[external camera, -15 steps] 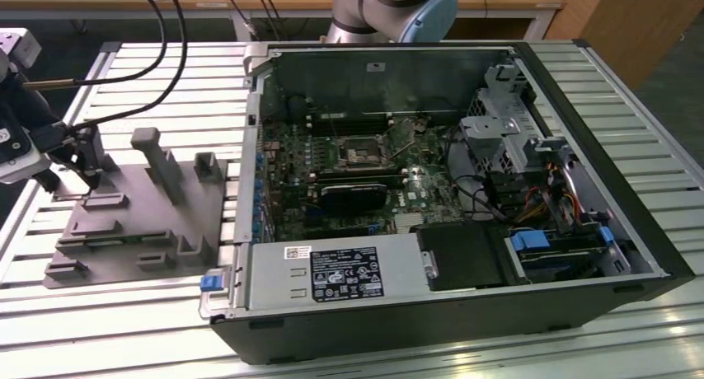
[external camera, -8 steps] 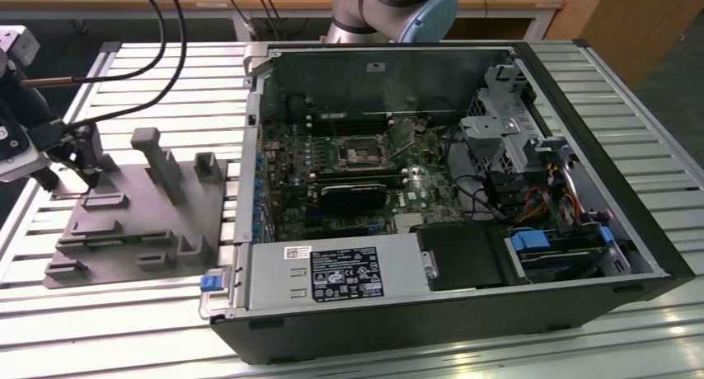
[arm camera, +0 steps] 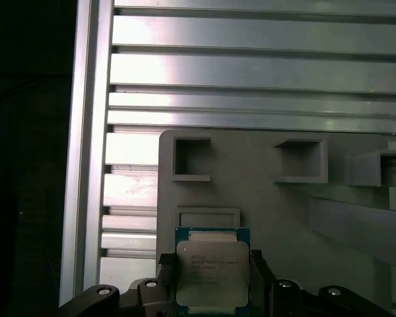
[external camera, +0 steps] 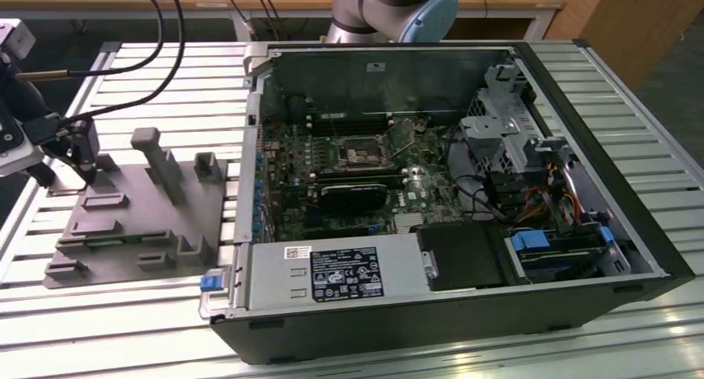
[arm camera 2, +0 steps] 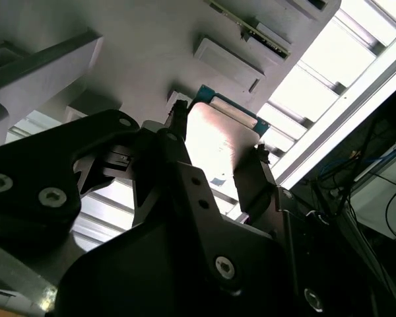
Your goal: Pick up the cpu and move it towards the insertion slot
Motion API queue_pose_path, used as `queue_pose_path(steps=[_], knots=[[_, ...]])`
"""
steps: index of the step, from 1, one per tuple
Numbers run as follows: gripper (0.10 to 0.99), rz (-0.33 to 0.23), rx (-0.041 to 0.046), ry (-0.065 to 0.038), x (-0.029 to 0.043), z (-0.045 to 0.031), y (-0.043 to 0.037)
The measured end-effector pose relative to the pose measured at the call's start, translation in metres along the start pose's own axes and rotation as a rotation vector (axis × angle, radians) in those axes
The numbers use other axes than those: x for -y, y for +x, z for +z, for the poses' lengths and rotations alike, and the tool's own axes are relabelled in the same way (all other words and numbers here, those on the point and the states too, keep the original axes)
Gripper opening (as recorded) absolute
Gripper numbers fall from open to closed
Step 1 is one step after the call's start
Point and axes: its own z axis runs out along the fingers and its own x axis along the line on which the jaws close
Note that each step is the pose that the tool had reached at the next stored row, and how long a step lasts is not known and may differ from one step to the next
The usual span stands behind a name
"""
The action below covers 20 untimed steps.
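Observation:
The cpu (arm camera: 212,272), a flat square chip with a silvery top and a thin blue-green rim, sits between the two dark fingers of my gripper (arm camera: 211,264), which press on its two opposite sides. In the second wrist view the cpu (arm camera 2: 219,142) shows as a bright plate clamped by the gripper (arm camera 2: 218,150). My gripper (external camera: 75,161) hangs over the far corner of the grey fixture plate (external camera: 143,231) at the exterior view's left. The insertion slot (external camera: 363,154), a small black socket in a silvery frame, lies on the green board inside the open computer case, well to the right.
The grey plate carries upright posts (external camera: 165,161) and blocks beside my gripper, plus square recesses (arm camera: 191,157). The computer case's metal wall (external camera: 251,148) stands between plate and board. A black module (external camera: 354,196), cables (external camera: 528,198) and drive cages surround the socket. The table is ribbed aluminium.

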Motion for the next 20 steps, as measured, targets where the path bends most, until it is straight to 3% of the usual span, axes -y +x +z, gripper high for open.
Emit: queue_pose_path(steps=[20], knots=[[0.533, 0.000, -0.0002, 0.000, -0.0012, -0.0167, 0.0000]])
